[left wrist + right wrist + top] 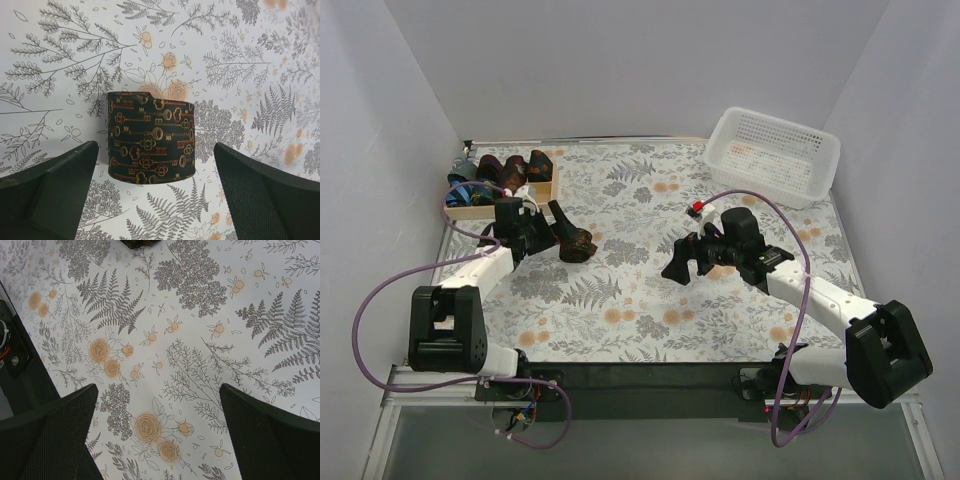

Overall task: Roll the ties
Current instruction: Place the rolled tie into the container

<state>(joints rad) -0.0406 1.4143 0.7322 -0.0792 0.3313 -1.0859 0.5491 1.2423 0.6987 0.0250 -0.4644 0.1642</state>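
Note:
A rolled tie (pixel 578 245), dark with an orange key pattern, lies on the flowered tablecloth left of centre. In the left wrist view the rolled tie (pixel 150 137) lies just beyond and between my fingers, untouched. My left gripper (pixel 560 230) (pixel 155 200) is open and empty right beside it. My right gripper (pixel 682 262) (pixel 155 435) is open and empty over bare cloth near the middle of the table. An edge of the tie (pixel 140 242) shows at the top of the right wrist view. Several more rolled ties (pixel 510 170) sit in the wooden tray.
The shallow wooden tray (pixel 470 210) stands at the back left, close behind the left gripper. A white mesh basket (pixel 775 155) stands at the back right. White walls close in the table on three sides. Purple cables loop from both arms.

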